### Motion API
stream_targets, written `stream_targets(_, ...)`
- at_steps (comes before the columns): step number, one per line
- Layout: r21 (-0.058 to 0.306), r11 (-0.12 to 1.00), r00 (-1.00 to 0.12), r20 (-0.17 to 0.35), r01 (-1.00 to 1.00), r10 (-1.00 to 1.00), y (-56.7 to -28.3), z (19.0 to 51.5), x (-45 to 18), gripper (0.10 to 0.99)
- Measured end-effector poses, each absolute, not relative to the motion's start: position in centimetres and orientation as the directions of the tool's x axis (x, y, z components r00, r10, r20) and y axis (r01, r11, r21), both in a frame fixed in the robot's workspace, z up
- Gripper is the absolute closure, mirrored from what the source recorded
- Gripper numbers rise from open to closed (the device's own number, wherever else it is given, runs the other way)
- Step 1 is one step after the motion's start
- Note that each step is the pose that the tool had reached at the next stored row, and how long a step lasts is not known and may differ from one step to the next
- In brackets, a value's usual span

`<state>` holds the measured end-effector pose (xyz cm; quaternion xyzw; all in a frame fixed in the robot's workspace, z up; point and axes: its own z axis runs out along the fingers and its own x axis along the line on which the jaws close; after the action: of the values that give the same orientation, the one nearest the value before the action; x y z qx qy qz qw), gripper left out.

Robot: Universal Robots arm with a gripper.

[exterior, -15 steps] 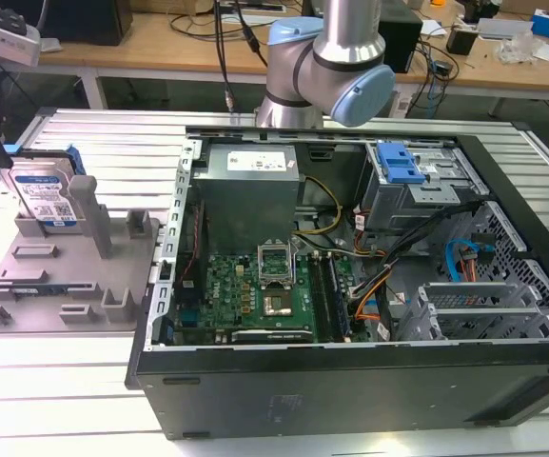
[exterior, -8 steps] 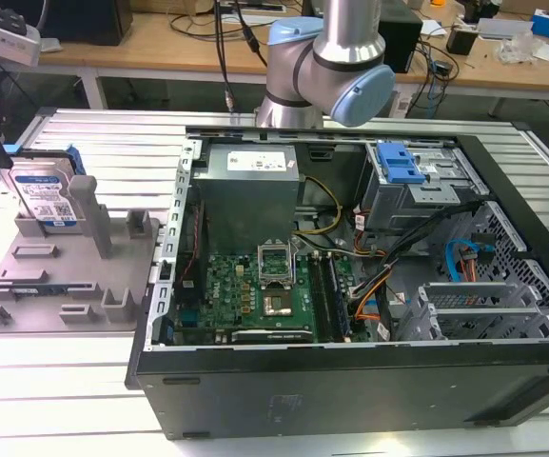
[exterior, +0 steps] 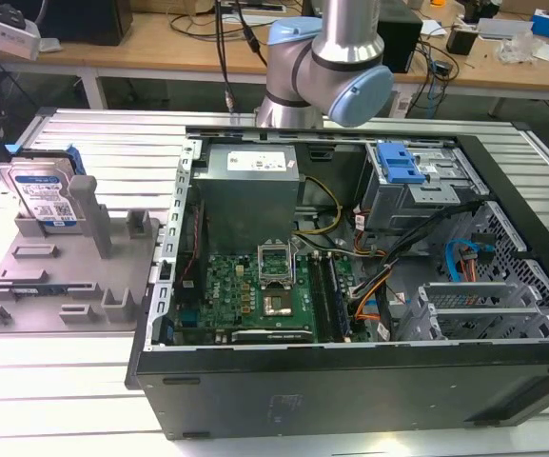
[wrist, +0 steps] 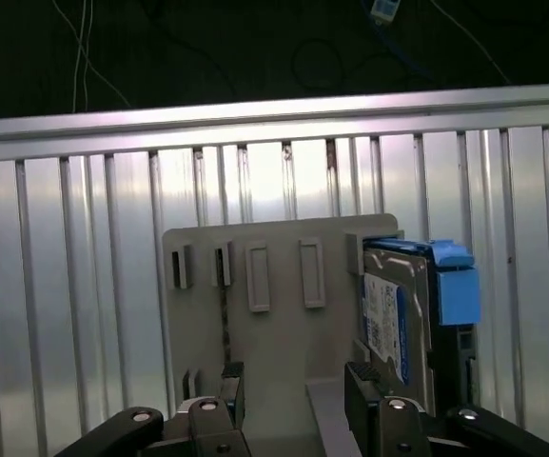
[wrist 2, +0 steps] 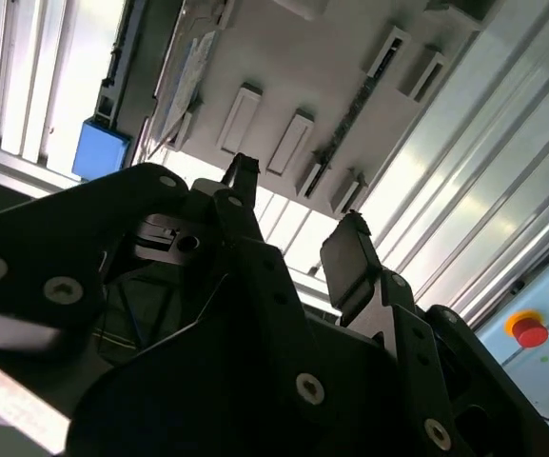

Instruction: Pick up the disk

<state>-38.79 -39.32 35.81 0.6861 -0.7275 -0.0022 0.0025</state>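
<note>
The disk (exterior: pixel 44 195) stands upright on edge at the back left corner of the grey holder (exterior: pixel 55 286), at the exterior view's left. Its white-and-blue label faces forward and blue rails run along its sides. In the first wrist view the disk (wrist: pixel 393 319) is seen from above in the holder (wrist: pixel 279 324), off to one side of my gripper (wrist: pixel 293 381). The gripper is open, well above the holder, with nothing between its fingers. In the second wrist view the gripper (wrist 2: pixel 298 205) frames the holder (wrist 2: pixel 303 67), and the disk's blue rail (wrist 2: pixel 101 150) shows beside it.
An open black computer case (exterior: pixel 350 390) lies on the slatted metal table (exterior: pixel 112 133) right of the holder, with a blue drive-bay bracket (exterior: pixel 398 164) inside. The arm (exterior: pixel 326 57) rises behind the case. A red stop button (wrist 2: pixel 529 331) sits past the table's edge.
</note>
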Motion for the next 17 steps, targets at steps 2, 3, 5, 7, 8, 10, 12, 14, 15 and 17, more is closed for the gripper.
stream_targets(2, 0.007, 0.048, -0.048, 0.001, -0.999, -0.999, -38.8, 35.8, -38.8, 0.545)
stream_targets(3, 0.007, 0.045, -0.045, 0.001, -0.999, -0.999, -38.6, 35.8, -38.9, 0.545)
stream_targets(5, 0.007, 0.039, -0.039, 0.001, -0.999, -0.999, -38.0, 35.8, -38.9, 0.545)
stream_targets(7, 0.007, 0.032, -0.032, 0.001, -0.999, -0.999, -37.3, 35.8, -39.1, 0.545)
stream_targets(8, 0.007, 0.029, -0.029, 0.001, -1.0, -1.0, -36.9, 35.8, -39.1, 0.545)
stream_targets(10, 0.007, 0.022, -0.022, 0.001, -1.0, -1.0, -35.9, 35.8, -39.2, 0.545)
stream_targets(12, 0.007, 0.014, -0.014, 0.001, -1.0, -1.0, -34.6, 35.8, -39.5, 0.545)
stream_targets(14, 0.007, 0.011, -0.011, 0.001, -1.0, -1.0, -33.6, 35.8, -39.8, 0.545)
stream_targets(15, 0.007, 0.01, -0.01, 0.001, -1.0, -1.0, -33.4, 35.8, -40.0, 0.545)
stream_targets(17, 0.007, 0.009, -0.009, 0.001, -1.0, -1.0, -32.9, 35.8, -40.3, 0.545)
